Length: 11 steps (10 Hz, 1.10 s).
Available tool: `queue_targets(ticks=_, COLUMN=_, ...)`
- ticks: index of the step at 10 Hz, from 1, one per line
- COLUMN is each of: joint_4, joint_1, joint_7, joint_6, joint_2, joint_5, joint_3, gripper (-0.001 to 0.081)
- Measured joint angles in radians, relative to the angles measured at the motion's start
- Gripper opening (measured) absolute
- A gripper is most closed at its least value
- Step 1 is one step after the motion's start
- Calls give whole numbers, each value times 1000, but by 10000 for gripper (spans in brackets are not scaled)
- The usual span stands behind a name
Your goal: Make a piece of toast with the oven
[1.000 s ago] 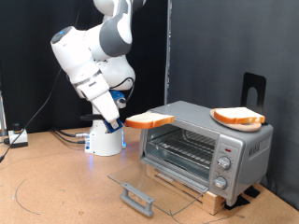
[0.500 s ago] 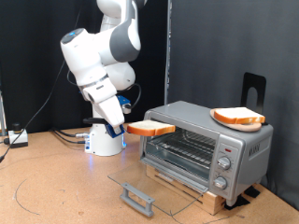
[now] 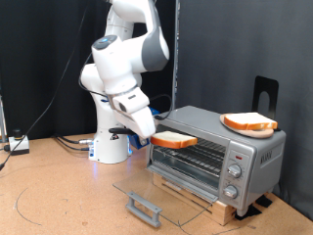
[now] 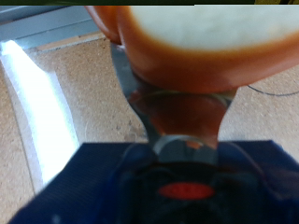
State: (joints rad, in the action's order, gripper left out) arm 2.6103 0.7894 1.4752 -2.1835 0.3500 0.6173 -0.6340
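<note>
The silver oven stands at the exterior view's right, its glass door folded down flat with the grey bar handle in front. A piece of toast, pale face and orange-brown crust, hangs level just in front of the oven's open mouth, at the height of its upper edge. My gripper is shut on a spatula that carries this slice from the exterior view's left. In the wrist view the slice fills the space beyond the fingers. A second slice lies on the oven's roof.
The oven rests on a wooden board on a brown table. The wire rack shows inside the cavity. Two knobs line the oven's front right. A black stand rises behind. Cables trail at the left.
The arm has swung to the exterior view's right and lowered, carrying the toast from beside the oven's roof corner down to the front of its open mouth.
</note>
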Motion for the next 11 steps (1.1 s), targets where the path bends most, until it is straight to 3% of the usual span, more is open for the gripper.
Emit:
queue_targets(ticks=3, joint_4=29, joint_1=-30, joint_7=-35, joint_6=-72, joint_2=0, joint_5=19, joint_3=-77, gripper=396)
queue_targets(ticks=7, joint_4=57, joint_1=-123, joint_7=14, joint_6=-219, joint_2=11, joint_5=112, joint_3=-140, gripper=396)
queue_targets(ticks=9, joint_4=72, joint_1=-122, joint_7=17, joint_6=-237, joint_2=28, joint_5=65, joint_3=-151, gripper=396)
queue_targets(ticks=11, joint_4=87, joint_1=-85, joint_7=17, joint_6=-236, joint_2=39, joint_5=-5, joint_3=-146, gripper=396)
